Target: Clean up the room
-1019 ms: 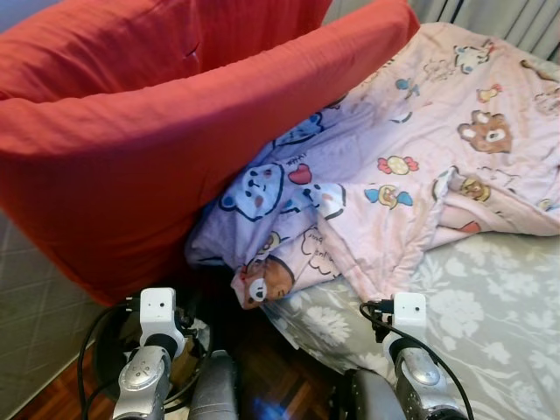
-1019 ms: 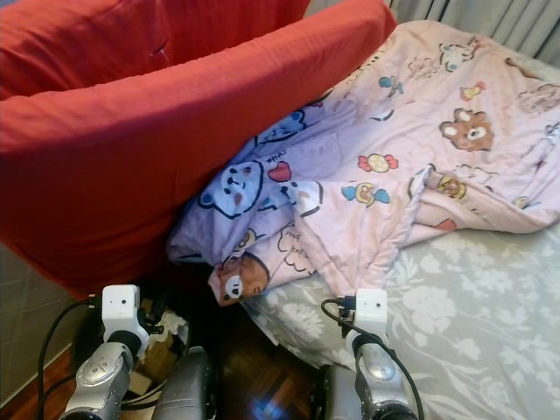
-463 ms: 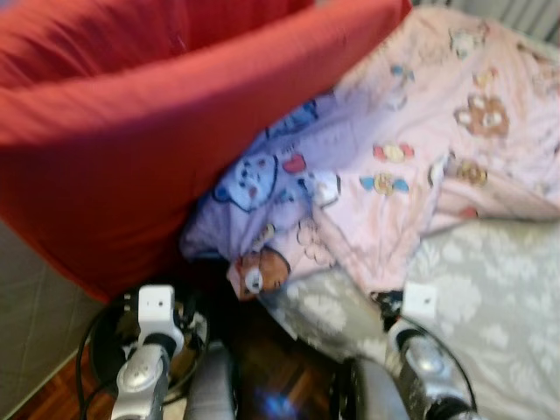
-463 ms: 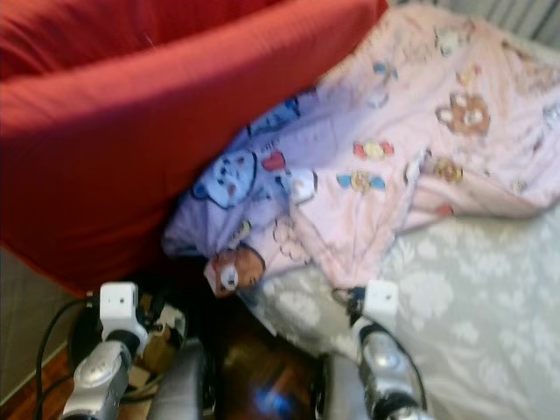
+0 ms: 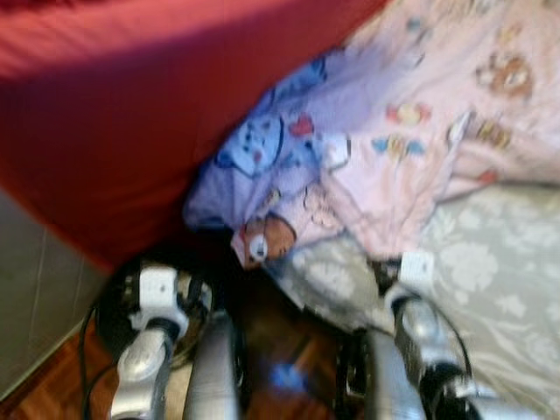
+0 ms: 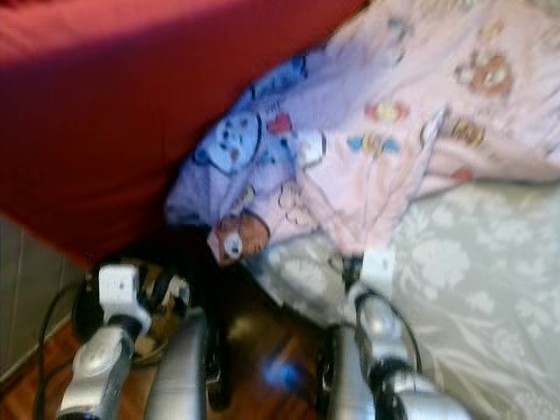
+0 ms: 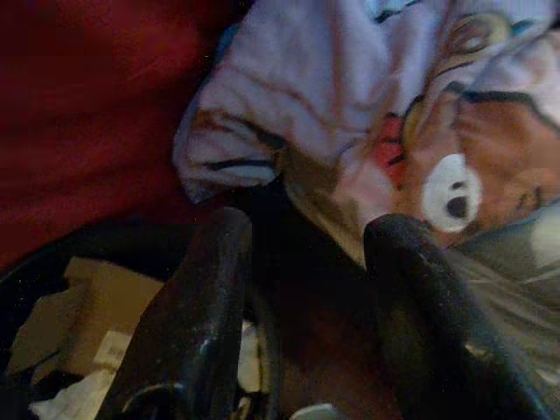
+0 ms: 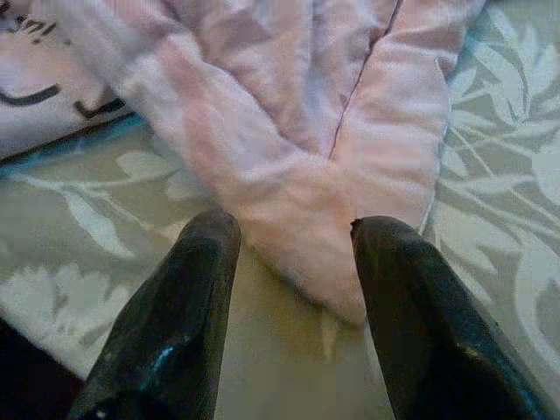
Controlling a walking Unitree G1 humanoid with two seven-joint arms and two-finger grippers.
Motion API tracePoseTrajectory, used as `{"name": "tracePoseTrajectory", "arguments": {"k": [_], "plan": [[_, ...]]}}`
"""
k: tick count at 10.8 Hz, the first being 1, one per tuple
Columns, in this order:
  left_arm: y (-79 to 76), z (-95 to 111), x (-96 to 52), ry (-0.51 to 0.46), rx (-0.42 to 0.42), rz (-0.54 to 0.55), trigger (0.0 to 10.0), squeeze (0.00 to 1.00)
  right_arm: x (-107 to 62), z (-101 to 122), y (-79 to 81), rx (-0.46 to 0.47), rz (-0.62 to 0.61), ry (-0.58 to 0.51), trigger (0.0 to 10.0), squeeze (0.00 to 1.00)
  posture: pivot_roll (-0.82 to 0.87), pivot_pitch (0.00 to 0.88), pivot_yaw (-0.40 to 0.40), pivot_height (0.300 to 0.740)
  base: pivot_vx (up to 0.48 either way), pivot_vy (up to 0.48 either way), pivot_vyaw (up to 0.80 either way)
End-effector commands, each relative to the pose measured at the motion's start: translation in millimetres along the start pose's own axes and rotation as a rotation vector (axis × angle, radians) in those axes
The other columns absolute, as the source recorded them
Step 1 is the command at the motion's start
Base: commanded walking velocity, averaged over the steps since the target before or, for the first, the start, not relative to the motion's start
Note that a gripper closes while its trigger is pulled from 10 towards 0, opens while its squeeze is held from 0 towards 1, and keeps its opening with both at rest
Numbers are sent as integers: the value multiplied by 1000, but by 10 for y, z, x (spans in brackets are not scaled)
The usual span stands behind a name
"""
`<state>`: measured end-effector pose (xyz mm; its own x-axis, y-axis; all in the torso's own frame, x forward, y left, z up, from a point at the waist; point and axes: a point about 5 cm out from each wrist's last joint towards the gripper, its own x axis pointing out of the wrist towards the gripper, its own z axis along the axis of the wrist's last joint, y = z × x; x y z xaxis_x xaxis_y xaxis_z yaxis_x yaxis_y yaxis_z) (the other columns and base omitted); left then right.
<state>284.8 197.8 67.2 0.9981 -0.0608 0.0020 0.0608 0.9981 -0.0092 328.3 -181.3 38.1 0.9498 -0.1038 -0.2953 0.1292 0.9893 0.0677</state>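
Facing: bed ahead and to the right, its grey leaf-print sheet bare on the near side; one bed in view.
Cushion: red cushion rears up at the left, leaning over the blanket's left part; I count one, though the blur may hide a seam.
Blanket: one pink cartoon blanket lies crumpled across the bed, long axis running from the near left corner away to the far right; its bear-print corner hangs off the bed edge toward the floor.
Bin: one dark round bin on the wood floor under the cushion, with card and paper scraps inside, just below the left arm.
Key relation: a pointed fold of the blanket lies straight ahead of the right gripper, its tip reaching between the two fingers; the right arm looks the nearer for a grab at this fold.
Right gripper: fingers spread wide, nothing held, low over the sheet.
Left gripper: left gripper also spread wide and empty, aimed at the hanging bear-print corner above the bin.
Grippers: two.
Judgement: closing the right fingers on the fold seems the likely next move; the frames are blurred, so contact cannot be told.
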Motion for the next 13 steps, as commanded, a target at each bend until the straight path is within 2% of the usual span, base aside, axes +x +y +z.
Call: {"name": "tracePoseTrajectory", "arguments": {"k": [1, 3, 6, 7, 9, 11, 12, 13], "plan": [[-19, -9, -55, 15, -4, -9, 10000, 0, -20, -66, -38, 11, -10, 31, 10000, 1000, 214, 433, 40, 597, 0, 0, 0], [-88, 186, -23, -36, -4, -33, 10000, 0, 51, 97, -48, -13, -18, 7, 10000, 1000, 224, 461, 39, 597, 0, 0, 0], [-103, 352, -147, -56, -1, -40, 10000, 0, 112, 262, -4, -47, 14, -24, 10000, 1000, 255, 487, 41, 597, 0, 0, 0], [-82, 353, -214, -39, 2, -34, 10000, 0, 123, 283, -34, -83, -10, -18, 10000, 0, 258, 498, 44, 597, 0, 0, 0], [-82, 405, -313, -23, 1, -24, 10000, 0, 141, 325, -99, -96, -37, -4, 10000, 0, 259, 531, 40, 597, 0, 0, 0], [-94, 471, -332, -23, 0, -20, 10000, 0, 129, 271, -240, -23, -125, 49, 10000, 0, 263, 546, 39, 597, 0, 0, 0], [-103, 508, -343, -23, -1, -23, 10000, 0, 119, 230, -267, -11, -130, 77, 10000, 0, 266, 552, 40, 597, 0, 0, 0], [-117, 541, -354, -21, -1, -28, 10000, 0, 110, 197, -258, 13, -115, 87, 588, 0, 264, 555, 40, 597, 0, 0, 0]]}}
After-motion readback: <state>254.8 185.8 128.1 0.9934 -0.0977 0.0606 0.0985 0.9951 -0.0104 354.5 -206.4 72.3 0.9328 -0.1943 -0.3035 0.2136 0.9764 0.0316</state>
